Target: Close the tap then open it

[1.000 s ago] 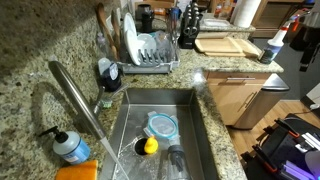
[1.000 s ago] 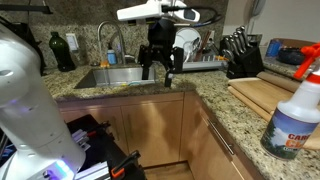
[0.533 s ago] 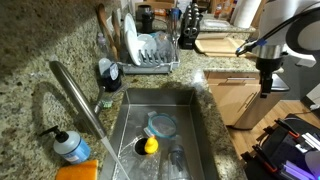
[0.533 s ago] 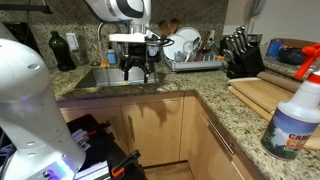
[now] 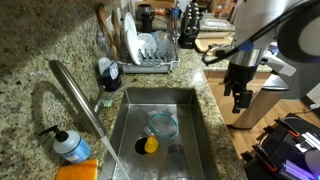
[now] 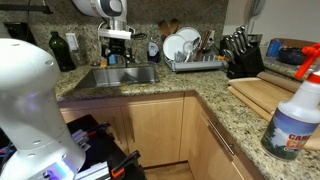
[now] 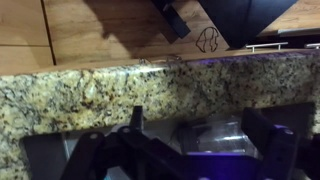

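Observation:
The tap [image 5: 82,105] is a long brushed-steel gooseneck that reaches from the back counter out over the sink [image 5: 196,120]. A thin stream of water falls from its tip. My gripper [image 5: 240,98] hangs open and empty above the sink's rim on the side opposite the tap, well apart from it. In an exterior view the gripper [image 6: 117,55] is over the sink, and the arm hides most of the tap. In the wrist view the two fingers [image 7: 200,135] stand wide apart above the granite edge [image 7: 120,90], with a clear container [image 7: 215,135] below.
In the sink lie a blue-rimmed clear container [image 5: 162,125] and a yellow item [image 5: 148,145]. A soap bottle [image 5: 70,146] and an orange sponge [image 5: 78,172] sit by the tap's base. A dish rack [image 5: 150,52], cutting board [image 5: 228,45], knife block [image 6: 238,55] and spray bottle [image 6: 295,110] stand on the counter.
The arm has swung from in front of the counter towards the sink, and the gripper now hangs over the sink's rim. The tap and the sink's contents have not moved.

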`<act>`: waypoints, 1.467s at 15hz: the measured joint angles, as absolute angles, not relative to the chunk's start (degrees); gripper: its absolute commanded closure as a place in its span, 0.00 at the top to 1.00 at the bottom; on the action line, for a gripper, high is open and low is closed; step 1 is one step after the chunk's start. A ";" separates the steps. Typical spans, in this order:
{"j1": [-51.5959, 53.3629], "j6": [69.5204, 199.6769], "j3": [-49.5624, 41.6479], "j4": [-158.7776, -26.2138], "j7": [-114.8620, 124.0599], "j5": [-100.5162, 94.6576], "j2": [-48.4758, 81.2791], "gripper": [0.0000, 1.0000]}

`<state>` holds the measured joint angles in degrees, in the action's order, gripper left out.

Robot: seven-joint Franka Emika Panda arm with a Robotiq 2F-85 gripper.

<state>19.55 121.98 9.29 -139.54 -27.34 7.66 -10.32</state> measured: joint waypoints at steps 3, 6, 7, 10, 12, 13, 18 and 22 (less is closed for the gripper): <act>19.15 121.87 9.21 -138.87 -27.94 8.06 -10.08 1.00; 18.80 122.59 9.51 -139.10 -26.42 7.56 -10.06 1.00; 18.54 123.98 9.24 -139.29 -27.14 8.80 -9.84 1.00; 19.45 129.73 9.10 -139.28 -36.65 19.45 -7.39 1.00; 21.13 131.40 10.77 -138.63 -42.37 26.22 -5.71 1.00; 22.03 132.30 12.00 -138.23 -45.12 29.04 -4.93 1.00; 24.50 152.98 18.56 -137.60 -48.69 32.15 -0.47 1.00; 25.12 172.70 20.76 -137.48 -48.89 32.39 3.87 1.00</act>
